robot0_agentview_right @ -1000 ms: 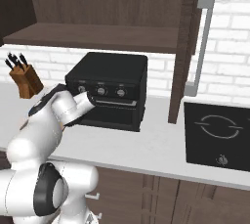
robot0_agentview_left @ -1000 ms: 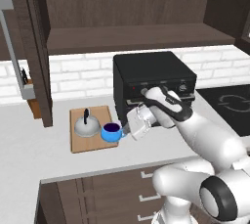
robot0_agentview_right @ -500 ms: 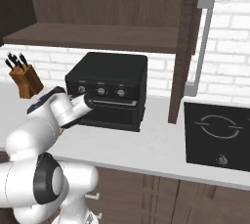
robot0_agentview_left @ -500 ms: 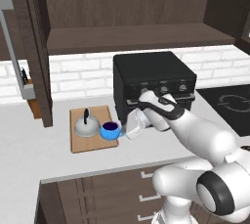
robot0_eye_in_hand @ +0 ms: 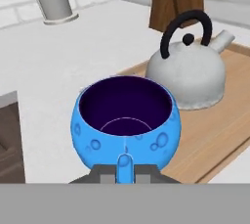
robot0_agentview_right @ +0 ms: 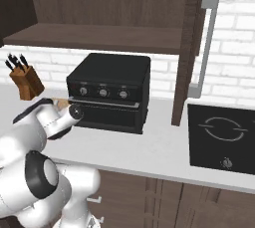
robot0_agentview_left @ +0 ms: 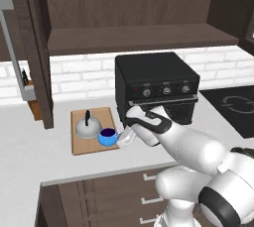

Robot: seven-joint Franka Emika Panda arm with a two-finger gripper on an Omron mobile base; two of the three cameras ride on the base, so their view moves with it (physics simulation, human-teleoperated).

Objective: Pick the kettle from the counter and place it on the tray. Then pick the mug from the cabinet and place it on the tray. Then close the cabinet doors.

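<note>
Two items on tray: mug and kettle.
Tool [robot0_eye_in_hand: 125,169]: clenched on the mug's handle.
Mug [robot0_eye_in_hand: 126,120]: blue, at the tray's [robot0_agentview_left: 82,145] front edge.
Kettle [robot0_eye_in_hand: 188,74]: upright, behind the mug.
Surface [robot0_agentview_left: 30,151]: carries the tray.

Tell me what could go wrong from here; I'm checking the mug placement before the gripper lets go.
1. The mug sits near the tray front edge; set too far out, it may tip off onto the counter.
2. The kettle stands close beside the mug, so a sideways move could knock it.
3. The gripper grips only the mug's handle, so it might swing.
</note>
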